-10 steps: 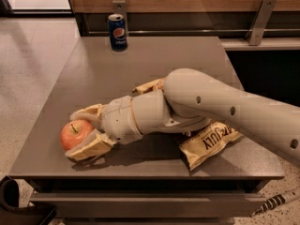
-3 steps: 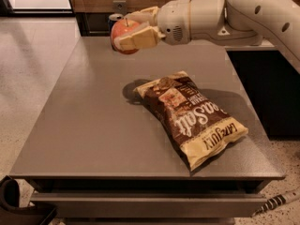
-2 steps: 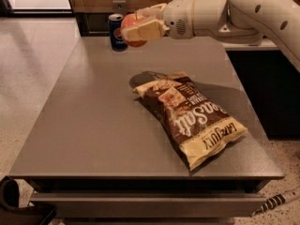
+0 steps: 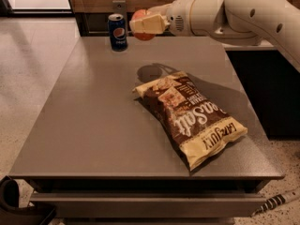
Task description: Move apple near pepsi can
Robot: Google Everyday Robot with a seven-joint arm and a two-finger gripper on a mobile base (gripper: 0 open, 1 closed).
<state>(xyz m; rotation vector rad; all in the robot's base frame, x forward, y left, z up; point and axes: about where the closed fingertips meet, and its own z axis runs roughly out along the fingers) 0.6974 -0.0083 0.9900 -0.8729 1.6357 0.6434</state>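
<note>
The apple point(image 4: 138, 15) is kept pinched in the gripper point(image 4: 142, 25), shifted slightly to 3 o'clock of the pepsi can point(image 4: 117, 32) (now fully uncovered). It is held above the table point(image 4: 93, 118), so only lowering and release are judged left.

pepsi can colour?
Pepsi can: dark blue, red-white-blue logo, camera view. Gripper holds the apple just beside it.

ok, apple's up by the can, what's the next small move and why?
Probably lower it straight down onto the table and release. The gripper holds the apple in the air just right of the pepsi can, apart from it. It looks near enough already, so sideways travel seems unnecessary.
</note>
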